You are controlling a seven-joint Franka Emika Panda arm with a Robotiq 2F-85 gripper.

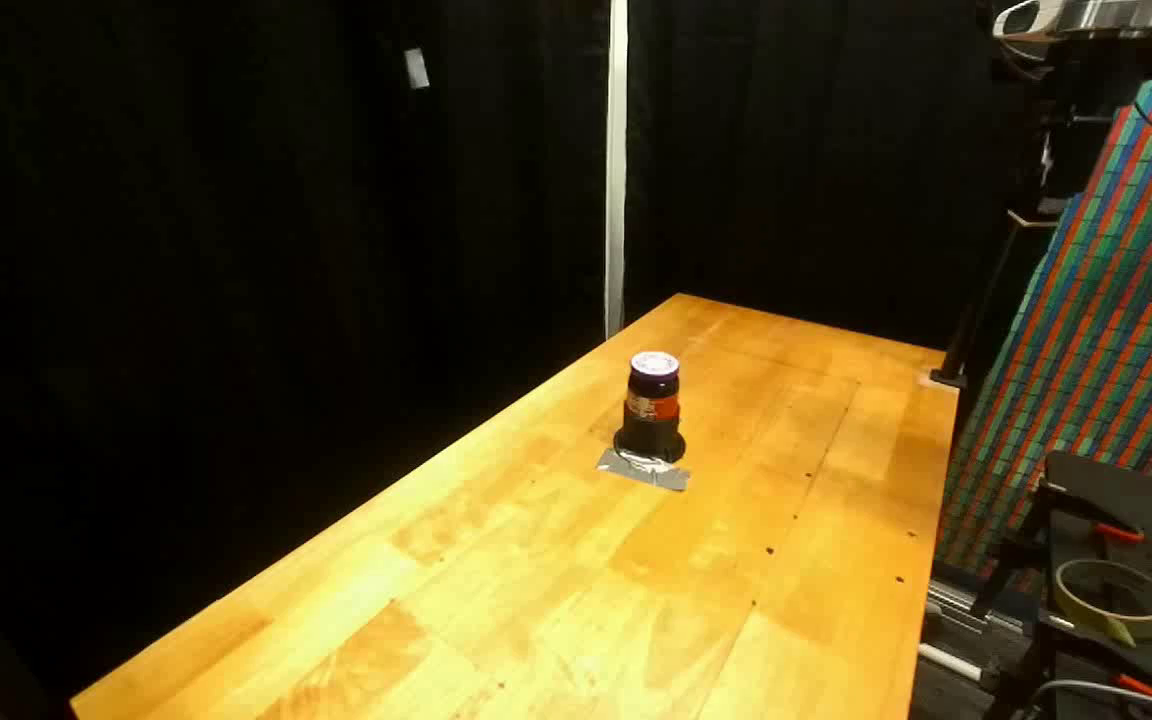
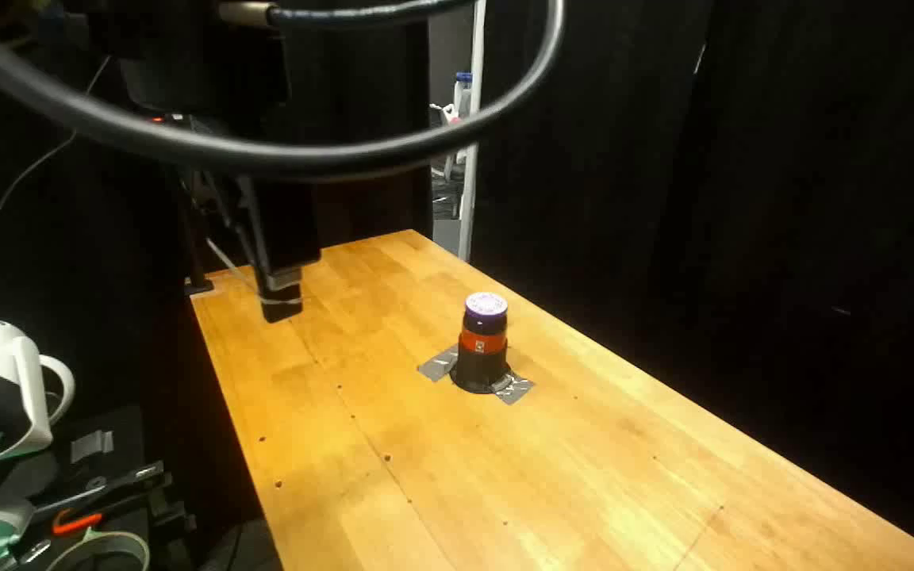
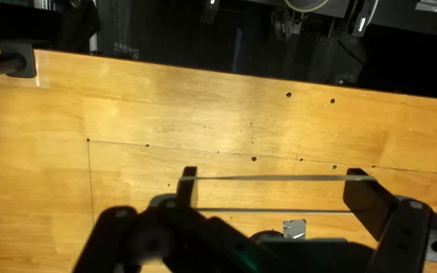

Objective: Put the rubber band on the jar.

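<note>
The jar [image 1: 653, 405] stands upright on the wooden table in both exterior views [image 2: 483, 342]. It is dark with an orange-red label and a white and purple lid, in a black base taped down. My gripper [image 3: 273, 175] is open. The pale rubber band [image 3: 271, 178] is stretched around both fingers as two nearly parallel strands. In an exterior view a dark finger with the band [image 2: 284, 300] hangs above the table, left of the jar and apart from it. In the wrist view only a dark round edge [image 3: 268, 232] shows at the bottom; the gripper hides the rest.
Grey tape [image 2: 439, 363] lies beside the jar's base on the wooden table [image 1: 536, 600]. A black post [image 3: 23, 60] is clamped at the table edge. A side surface holds a tape roll [image 1: 1114, 598] and tools. A thick cable [image 2: 266, 159] loops near the arm. Black curtains surround the table.
</note>
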